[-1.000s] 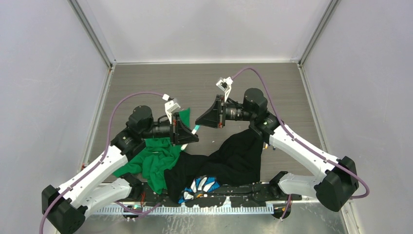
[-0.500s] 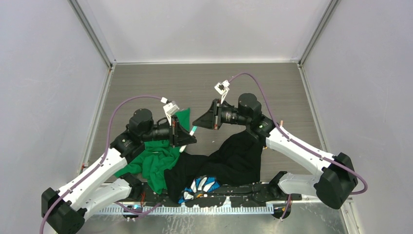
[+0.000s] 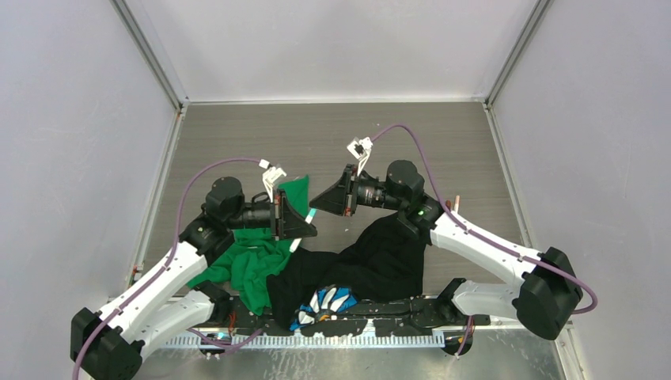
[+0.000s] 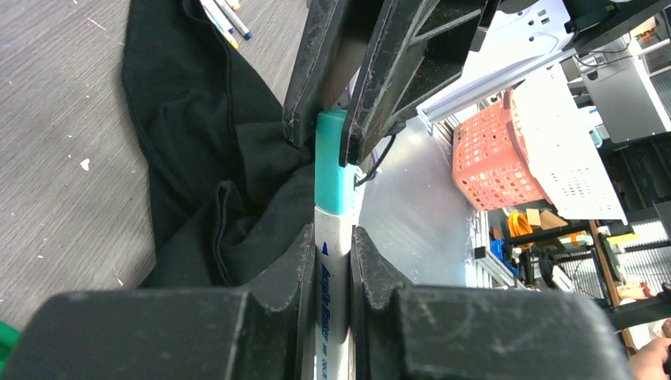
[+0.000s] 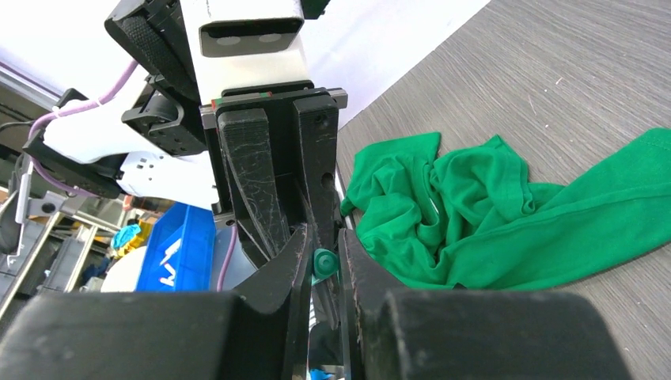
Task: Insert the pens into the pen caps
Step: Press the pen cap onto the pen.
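Top external view: the two arms are positioned over the middle of the grey wood-grain tabletop (image 3: 261, 134), with their jaws facing each other tip to tip. A slim white-barrelled marker pen (image 4: 333, 273) is clamped between the left jaws, which are narrowed onto its barrel. Blue printed lettering is seen running along the barrel in the left wrist view. A short teal cylindrical cap (image 4: 331, 170) is fitted over the pen's forward end, and the cap's far end is pinched between the right jaws, likewise narrowed onto it. How deeply the cap is seated cannot be told. From above, the cap (image 3: 311, 213) is seen bridging the small gap between the two sets of jaws, held off the tabletop. In the right wrist view only its round teal end (image 5: 322, 260) is visible between the jaws. A crumpled black cloth (image 3: 384, 253) and a crumpled green cloth (image 3: 252, 265) are spread beneath the arms — touching each other. A few loose pens (image 4: 228, 17) are seen on the tabletop just beyond the black cloth.
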